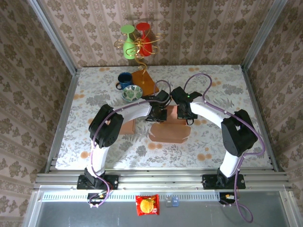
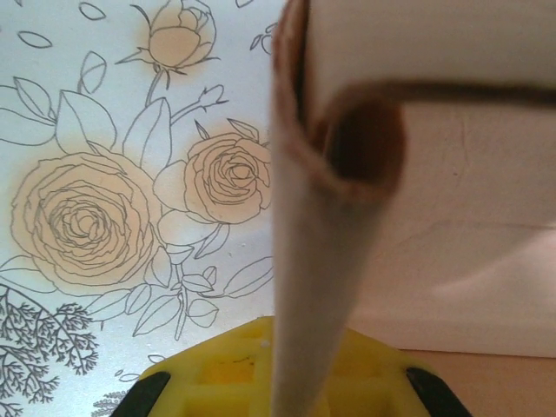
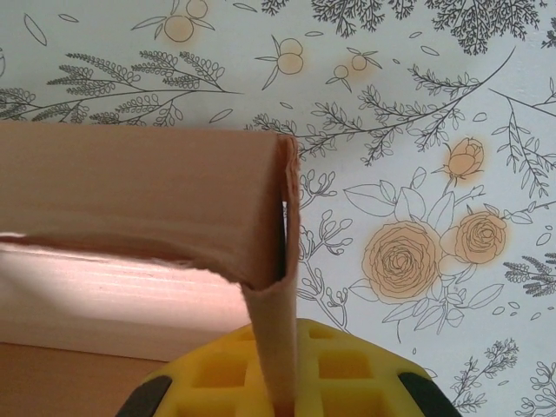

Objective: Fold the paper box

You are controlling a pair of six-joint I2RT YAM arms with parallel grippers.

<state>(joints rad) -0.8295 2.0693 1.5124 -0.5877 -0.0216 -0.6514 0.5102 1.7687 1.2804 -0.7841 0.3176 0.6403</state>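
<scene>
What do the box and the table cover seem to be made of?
The box looks like brown cardboard, matte; its raw edge looks fibrous and layered. The table cover is probably printed vinyl or oilcloth: smooth, flat floral print with faint sheen; cloth remains possible.

The paper box is matt brown cardboard, fibrous along its creased edge; beneath it the table cover looks smooth, printed, faintly shiny; nearer than the box, a dull metal rail
</scene>
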